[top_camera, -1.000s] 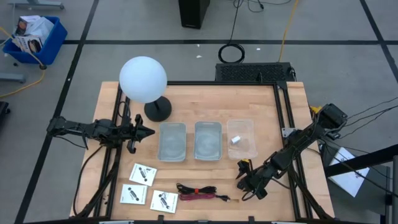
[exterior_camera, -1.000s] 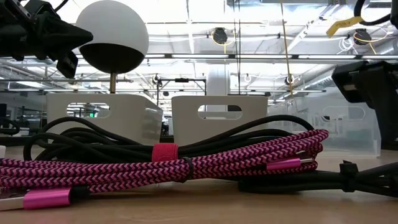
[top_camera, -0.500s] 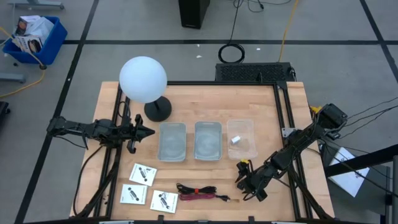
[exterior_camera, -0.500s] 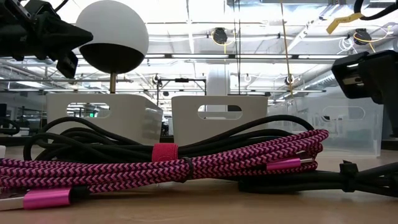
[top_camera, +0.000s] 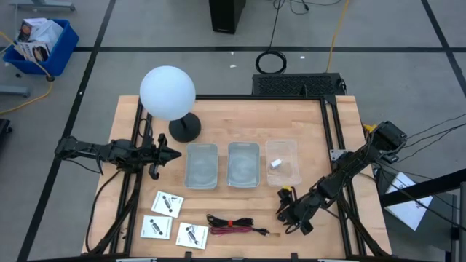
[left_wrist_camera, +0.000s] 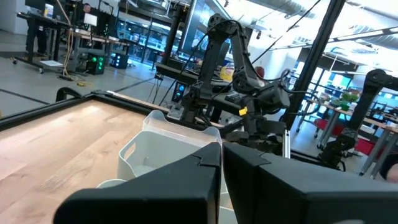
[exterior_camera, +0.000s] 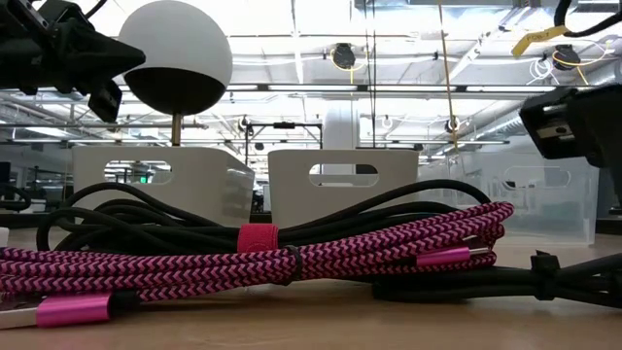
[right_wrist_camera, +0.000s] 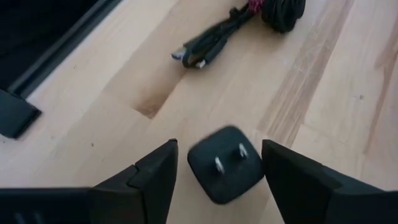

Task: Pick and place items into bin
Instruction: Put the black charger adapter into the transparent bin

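The tiny black cube [right_wrist_camera: 225, 163], with two metal prongs on its upper face, lies flat on the table near the right edge. My right gripper [right_wrist_camera: 219, 149] [top_camera: 288, 212] is open and low over it, one finger on either side, with small gaps showing. The black-and-red cable bundle [top_camera: 233, 225] [exterior_camera: 253, 255] lies near the table's near edge. Three white packets [top_camera: 167, 203] [top_camera: 154, 228] [top_camera: 192, 233] lie flat to its left. The tiny white piece [top_camera: 275, 164] sits in the clear bin [top_camera: 293, 175] on the right. My left gripper [top_camera: 173, 153] [left_wrist_camera: 222, 152] is shut and hovers left of the bins.
Two whitish-grey bins [top_camera: 202, 178] [top_camera: 243, 180] stand in a row at the table's middle. The white globe lamp [top_camera: 167, 92] on its black base [top_camera: 185, 128] stands behind the left gripper. Bare wood lies between the bins and the near-edge items.
My right gripper has shifted a little over the black cube; in the low view its dark body shows higher than a second ago. The items on the table have kept still.
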